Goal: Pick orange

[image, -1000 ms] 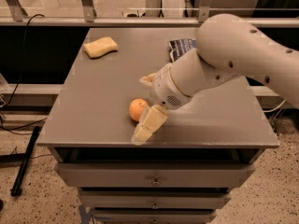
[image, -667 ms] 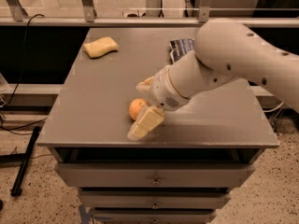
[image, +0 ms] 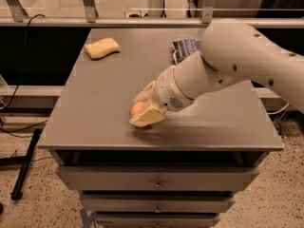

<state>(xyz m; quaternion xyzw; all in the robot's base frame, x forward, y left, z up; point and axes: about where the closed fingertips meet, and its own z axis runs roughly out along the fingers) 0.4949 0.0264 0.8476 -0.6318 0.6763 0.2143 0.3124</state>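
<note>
Grey tabletop (image: 104, 94) — near the front, orange (image: 138, 108) lies within the closing tool (image: 137, 111).

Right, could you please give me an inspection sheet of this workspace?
Surface: grey table, flat top.
Job's things: orange near the front edge, at the pincer.
Clutter: sponge back left; bag at the back, partly behind the arm.
Grippers: pincer low at the orange.
Cables: black cable left of the table.
Surroundings: drawers below, rail behind, speckled floor.
</note>
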